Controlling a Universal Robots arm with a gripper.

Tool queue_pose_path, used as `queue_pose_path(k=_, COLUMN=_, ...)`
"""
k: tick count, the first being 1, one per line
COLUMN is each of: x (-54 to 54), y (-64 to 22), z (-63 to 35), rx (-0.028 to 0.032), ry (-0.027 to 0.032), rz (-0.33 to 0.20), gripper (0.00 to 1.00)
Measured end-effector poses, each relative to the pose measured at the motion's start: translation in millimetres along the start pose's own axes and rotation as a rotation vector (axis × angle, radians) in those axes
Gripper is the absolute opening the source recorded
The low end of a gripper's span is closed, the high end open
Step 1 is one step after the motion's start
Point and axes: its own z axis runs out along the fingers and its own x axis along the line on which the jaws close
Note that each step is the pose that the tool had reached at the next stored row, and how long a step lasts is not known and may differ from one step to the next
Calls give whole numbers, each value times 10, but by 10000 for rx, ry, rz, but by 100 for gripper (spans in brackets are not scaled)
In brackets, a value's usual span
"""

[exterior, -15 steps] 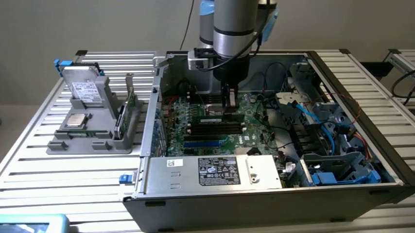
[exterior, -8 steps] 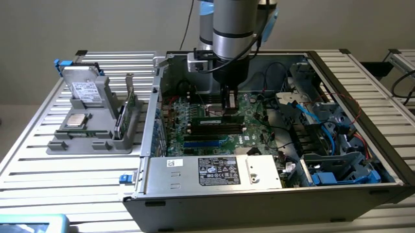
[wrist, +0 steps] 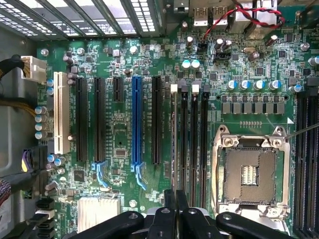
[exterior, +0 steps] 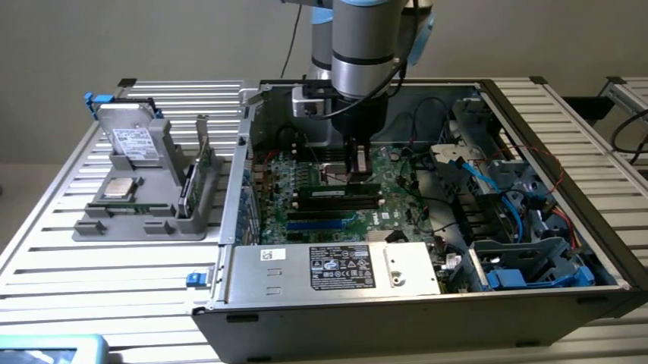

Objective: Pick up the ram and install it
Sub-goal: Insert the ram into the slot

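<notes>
My gripper (exterior: 357, 176) reaches down into the open computer case (exterior: 567, 182), over the green motherboard (exterior: 390, 216). Its two black fingers (wrist: 169, 199) are pressed close together, shut on the ram (wrist: 173, 144). The ram appears edge-on as a thin strip running away from the fingertips. It lines up with the outermost of several black memory slots (wrist: 194, 144), on the side nearest the long expansion slots. In the exterior view the ram (exterior: 339, 189) shows as a thin bar just under the fingers, at slot level. Whether it is seated in the slot I cannot tell.
An empty processor socket (wrist: 250, 174) sits beside the memory slots, with a blue expansion slot (wrist: 136, 124) and black ones on the other side. Cables (exterior: 486, 182) and drive cages fill the case at the exterior view's right. A grey parts fixture (exterior: 142, 205) stands outside, at that view's left.
</notes>
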Motion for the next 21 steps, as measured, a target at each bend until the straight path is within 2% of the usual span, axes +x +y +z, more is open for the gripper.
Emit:
queue_pose_path(k=6, x=-40, y=1, z=27, rx=-1, ry=0, rz=0, gripper=13)
queue_pose_path(k=21, x=-31, y=1, z=67, rx=2, ry=1, rz=-25, gripper=13)
